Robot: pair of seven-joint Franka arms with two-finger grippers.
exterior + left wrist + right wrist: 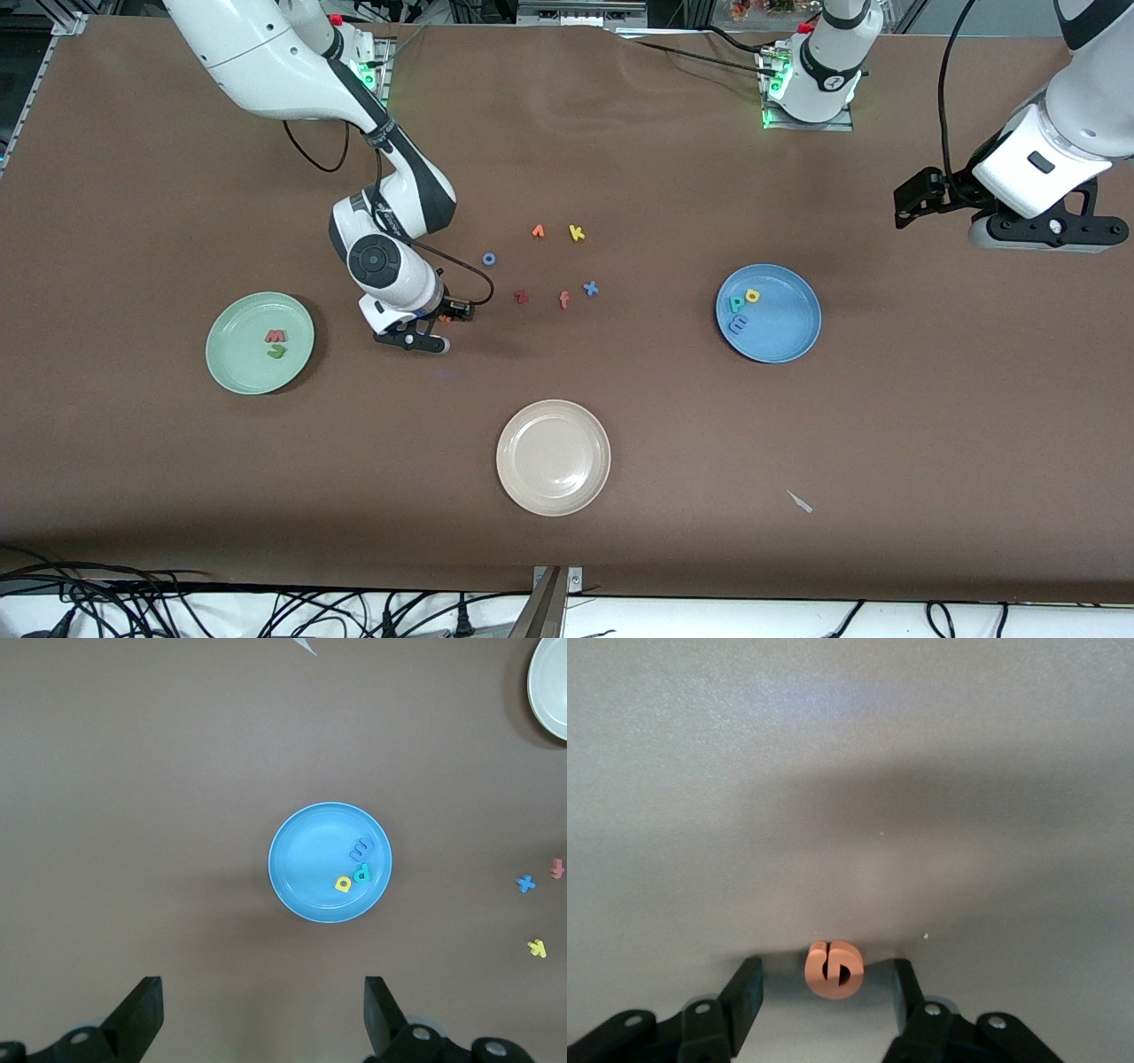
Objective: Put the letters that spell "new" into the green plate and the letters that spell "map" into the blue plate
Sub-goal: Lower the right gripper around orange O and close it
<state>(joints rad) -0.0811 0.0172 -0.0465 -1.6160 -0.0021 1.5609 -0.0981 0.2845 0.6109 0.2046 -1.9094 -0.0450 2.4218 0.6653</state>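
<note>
One orange e (lying flat) sits between the right gripper fingers.

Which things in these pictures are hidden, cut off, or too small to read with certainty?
- Front view: the orange e is mostly hidden under the right arm's wrist; only the right wrist view shows it whole, between the fingers of the right gripper, with gaps on both sides.
- Front view: the green letter in the green plate is too small to read.
- Left wrist view: the beige plate is cut off by the edge.
- Left wrist view: the left gripper is cut off at the base.
</note>
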